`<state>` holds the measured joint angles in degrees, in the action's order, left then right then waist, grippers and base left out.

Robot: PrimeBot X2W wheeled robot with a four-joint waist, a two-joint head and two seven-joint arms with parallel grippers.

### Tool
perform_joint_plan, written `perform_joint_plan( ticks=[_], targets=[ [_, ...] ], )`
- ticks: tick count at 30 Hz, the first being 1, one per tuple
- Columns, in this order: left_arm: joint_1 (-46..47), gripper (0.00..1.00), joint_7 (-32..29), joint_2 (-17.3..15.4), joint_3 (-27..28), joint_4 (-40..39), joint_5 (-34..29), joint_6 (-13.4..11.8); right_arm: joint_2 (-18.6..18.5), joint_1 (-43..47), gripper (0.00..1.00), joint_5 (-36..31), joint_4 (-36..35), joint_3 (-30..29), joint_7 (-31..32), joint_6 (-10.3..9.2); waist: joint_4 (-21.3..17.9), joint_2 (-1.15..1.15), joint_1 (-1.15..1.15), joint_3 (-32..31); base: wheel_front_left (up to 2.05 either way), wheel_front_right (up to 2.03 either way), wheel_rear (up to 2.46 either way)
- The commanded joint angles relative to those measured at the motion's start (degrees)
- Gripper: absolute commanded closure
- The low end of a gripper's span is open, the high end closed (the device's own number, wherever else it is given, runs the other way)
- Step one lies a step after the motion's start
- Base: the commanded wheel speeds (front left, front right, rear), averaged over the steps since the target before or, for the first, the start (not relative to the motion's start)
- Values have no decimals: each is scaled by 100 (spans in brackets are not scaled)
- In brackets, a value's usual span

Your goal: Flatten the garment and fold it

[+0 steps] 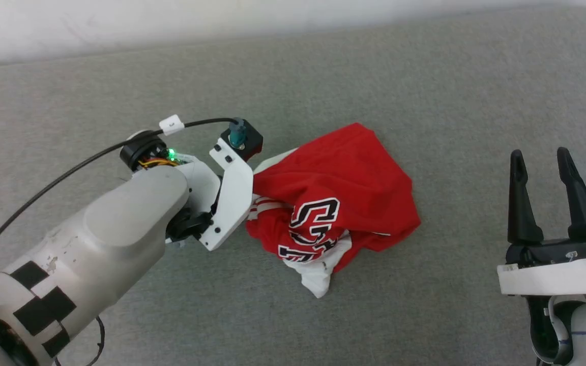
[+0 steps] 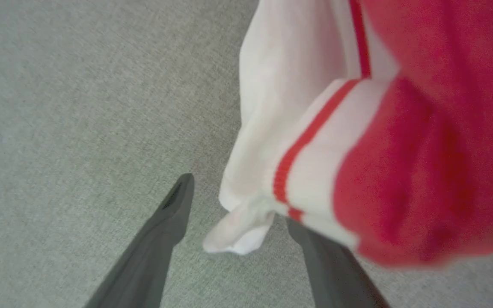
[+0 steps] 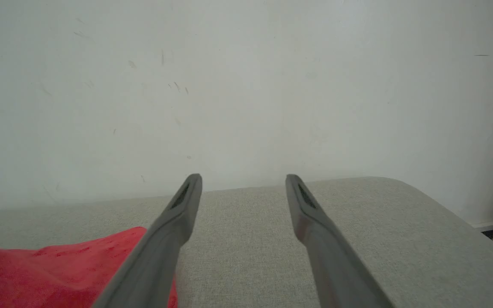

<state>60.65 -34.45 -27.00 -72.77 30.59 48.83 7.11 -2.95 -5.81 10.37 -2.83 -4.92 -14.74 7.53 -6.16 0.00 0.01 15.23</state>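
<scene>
The crumpled jersey T-shirt (image 1: 344, 178) lies amid bare grey padding (image 1: 425, 76). The left gripper (image 2: 238, 201), jaws wide, meets its white sleeve hem (image 2: 238, 237); the right gripper (image 1: 539, 155), jaws wide and empty, stands well right.

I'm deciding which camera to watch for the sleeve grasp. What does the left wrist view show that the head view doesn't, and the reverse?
Left wrist view: the left gripper with its fingers spread wide, and a corner of the white, red-striped sleeve lying between them, unclamped. Head view: the whole crumpled jersey with its black lettering, the left forearm, and the right gripper open, apart from the cloth. Shared: the red-and-white jersey on the grey padded surface.
</scene>
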Motion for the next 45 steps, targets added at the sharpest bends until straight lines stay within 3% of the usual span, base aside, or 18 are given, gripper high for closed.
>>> perform_joint_plan(
  ticks=[1,3,4,5,10,15,21,28,32,37,38,39,42,45],
  targets=[
    [29,0,-92,-21,-41,-22,-25,37,7,-95,0,48,-3,23,-26,-4,-195,0,-1,199,0,0,0],
    [-83,0,-322,-43,-53,-105,-108,37,7,-123,0,61,1,34,-26,-4,-234,0,-1,232,0,0,0],
    [-172,15,-468,-56,-54,-169,-160,37,7,-128,0,66,4,37,-26,-4,-248,0,-1,237,0,0,0],
    [-254,100,-619,-81,-55,-248,-165,37,7,-127,0,69,7,34,-26,-4,-254,0,-1,234,0,0,0],
    [-304,100,-534,-254,-57,-590,-67,37,7,-43,0,47,49,-32,-26,-4,-151,0,-1,99,0,0,0],
    [-289,100,585,-550,-48,-752,342,37,7,85,0,30,90,-56,-26,-4,55,0,-1,-198,0,0,0],
    [-655,100,1499,-1207,104,-645,878,37,7,291,0,-29,104,-100,-26,-4,420,0,-1,-521,0,0,0],
    [-1216,100,1768,-1875,260,-304,1231,-196,7,390,0,-80,98,-66,-26,-4,725,0,-1,-664,0,0,0],
    [-1626,100,1729,-1966,250,51,1465,-346,7,411,0,-99,110,-9,-26,-4,796,0,-1,-666,0,0,0],
    [-1939,100,1889,-1799,305,460,1701,-398,7,464,0,-129,155,10,-26,-4,838,0,-1,-713,0,0,0],
    [-1945,64,2065,-1759,333,514,1657,-438,7,485,0,-136,170,6,-26,-4,850,0,-1,-749,0,0,0],
    [-1952,0,2253,-1711,372,557,1628,-475,7,504,0,-143,184,-3,-26,-4,866,0,-1,-794,0,0,0],
    [-2017,0,2919,-1625,524,539,1556,-569,7,566,0,-230,188,6,-26,-4,910,0,-1,-987,0,0,0],
    [-2125,0,3791,-1670,735,336,1424,-821,7,587,0,-352,107,-2,-26,-4,981,0,-1,-1173,0,0,0]
  ],
)
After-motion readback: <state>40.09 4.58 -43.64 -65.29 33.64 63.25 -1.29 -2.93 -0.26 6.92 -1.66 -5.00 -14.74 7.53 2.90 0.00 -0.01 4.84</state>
